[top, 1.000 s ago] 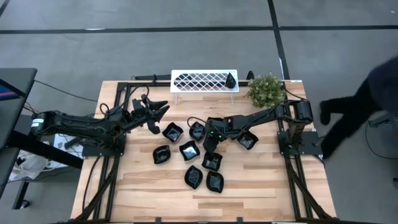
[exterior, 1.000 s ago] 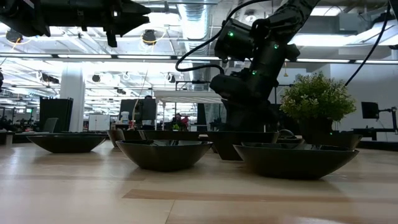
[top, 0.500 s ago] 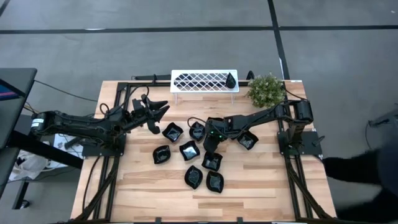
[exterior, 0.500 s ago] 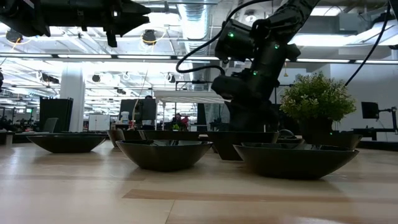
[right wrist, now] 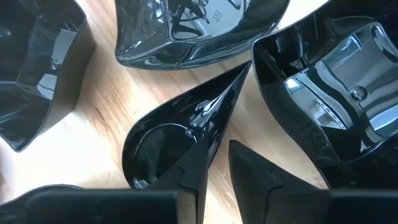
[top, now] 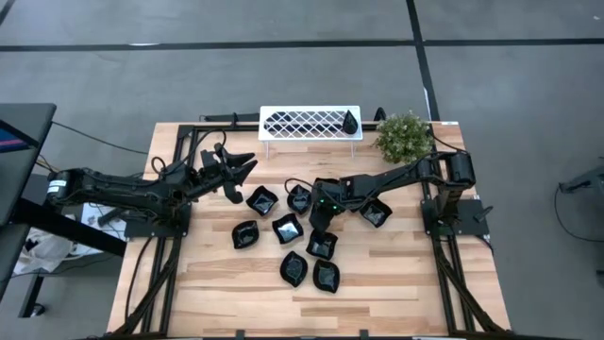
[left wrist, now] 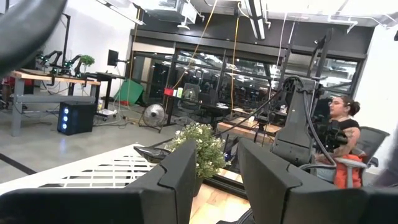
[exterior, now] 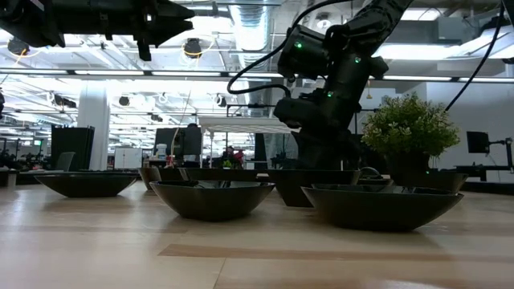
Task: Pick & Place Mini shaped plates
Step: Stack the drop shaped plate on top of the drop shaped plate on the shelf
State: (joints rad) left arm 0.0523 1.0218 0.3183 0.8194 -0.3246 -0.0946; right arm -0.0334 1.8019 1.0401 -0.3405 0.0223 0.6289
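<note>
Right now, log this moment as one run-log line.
right gripper: low over teardrop plate, fingers straddling its rim, closing | left gripper: raised off the table's left side, open, empty | white rack: one plate

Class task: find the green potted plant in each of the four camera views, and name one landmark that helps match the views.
High view: potted plant at the table's far edge, right of the white rack.
Low view: right of centre, behind the dishes.
Left wrist view: centre, past the rack.
Right wrist view: not in it.
Shared landmark: the white rack.
</note>
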